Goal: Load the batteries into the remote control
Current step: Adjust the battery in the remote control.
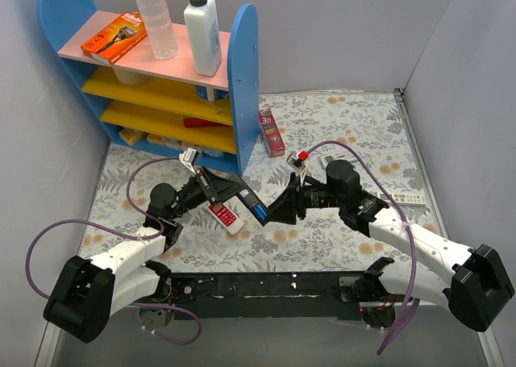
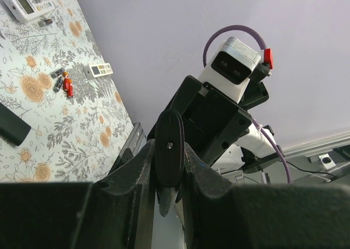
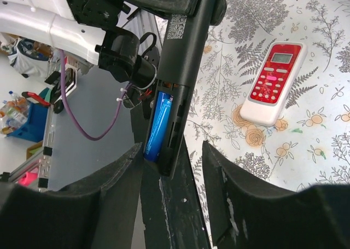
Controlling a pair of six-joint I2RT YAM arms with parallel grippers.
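Hemmed in on 3 sides by plain pale-lilac walls (image 1: 347, 28). Spread with a floral-print worktop (image 1: 363, 133). Furnished back left with a blue-sided shelf unit (image 1: 242, 68), 1 pink board over 2 yellow. Evenly lit.

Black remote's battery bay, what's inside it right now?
One blue battery lies in the open bay of the remote control. The slot beside it looks empty; the bay's upper end is in shadow.

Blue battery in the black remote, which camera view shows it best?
Right wrist view: the blue battery lies large and clear in the open compartment of the remote. The top view shows only a small blue patch in the bay. The left wrist view sees the remote end-on, with the battery hidden.
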